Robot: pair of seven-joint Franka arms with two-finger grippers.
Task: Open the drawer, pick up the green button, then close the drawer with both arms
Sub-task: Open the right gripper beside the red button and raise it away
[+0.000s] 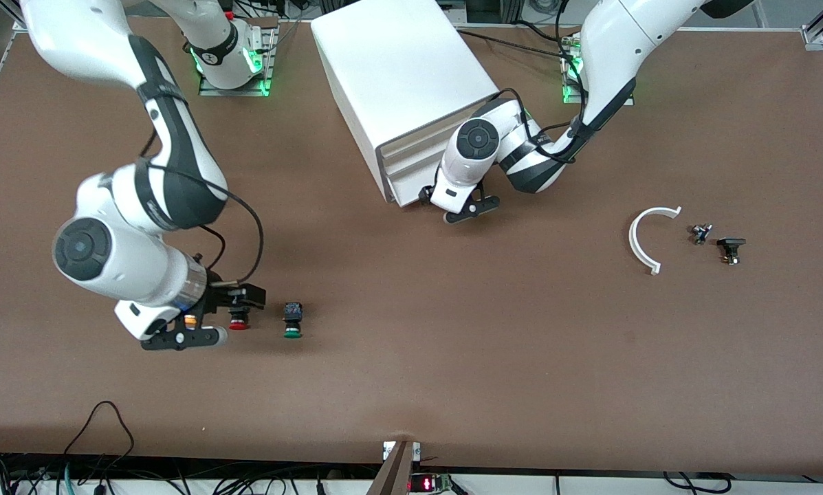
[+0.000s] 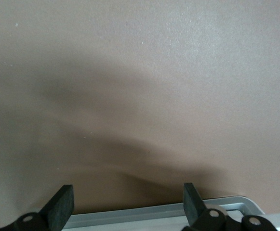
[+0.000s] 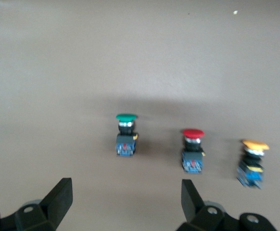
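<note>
Left gripper [image 2: 125,204] at six o'clock, its two black fingertips [image 2: 62,204] spread wide apart; a grey-rimmed white drawer edge [image 2: 178,211] runs between them; bare brown table [image 2: 144,72], shadowed, fills everything toward twelve o'clock.

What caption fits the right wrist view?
Open right gripper over the table, facing a row of buttons: green button, red button, yellow button.
</note>
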